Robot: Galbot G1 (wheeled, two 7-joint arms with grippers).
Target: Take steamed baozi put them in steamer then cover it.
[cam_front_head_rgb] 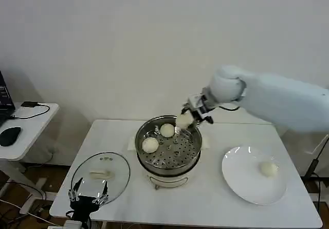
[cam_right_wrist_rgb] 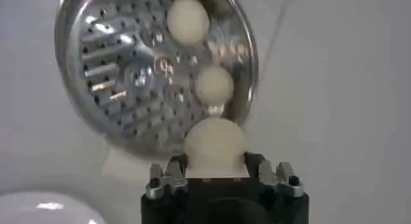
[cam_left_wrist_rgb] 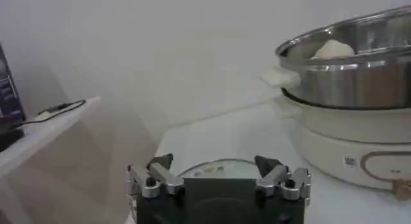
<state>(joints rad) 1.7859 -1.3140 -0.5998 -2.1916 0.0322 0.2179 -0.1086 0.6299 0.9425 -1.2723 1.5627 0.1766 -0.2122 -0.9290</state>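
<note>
Head view: the right gripper (cam_front_head_rgb: 191, 117) is closed on a bun (cam_front_head_rgb: 184, 120) over the far rim of the steamer (cam_front_head_rgb: 154, 159), where two buns (cam_front_head_rgb: 150, 144) already sit. Released here, it could catch the rim and roll out. The left gripper (cam_front_head_rgb: 87, 197) hangs open, holding nothing, above the lid (cam_front_head_rgb: 115, 175); one more bun (cam_front_head_rgb: 268, 169) waits on the plate (cam_front_head_rgb: 241, 182).

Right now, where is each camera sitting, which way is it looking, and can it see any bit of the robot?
Head view: on the robot's head, looking forward and down at the table; both arms show, the right gripper holding a baozi over the steamer.
Left wrist view: low by the table, facing the back wall, with the steamer at the right edge; the open left gripper shows.
Right wrist view: above the steamer, looking down; its gripper clamps the baozi.
Shared: head and right wrist views both see two baozi on the tray.
</note>
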